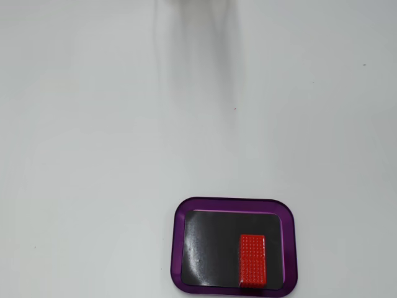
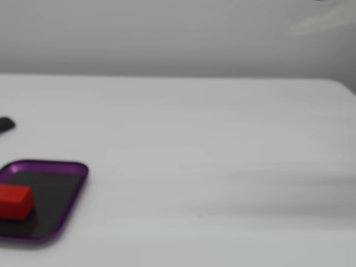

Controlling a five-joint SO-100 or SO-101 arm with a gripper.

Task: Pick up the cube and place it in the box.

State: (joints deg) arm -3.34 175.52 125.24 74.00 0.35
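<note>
The red cube lies flat inside the box, on the black bottom toward the right half and close to the lower rim in a fixed view seen from above. In a fixed view from the side, which is blurred, the cube rests at the left end of the purple-rimmed box. Nothing touches the cube. My gripper is almost outside both fixed views. Only a faint shadow falls on the table at the top of the view from above.
A small dark object lies on the white table at the left edge of the side view. A pale blurred streak crosses that view's top right corner; I cannot tell what it is.
</note>
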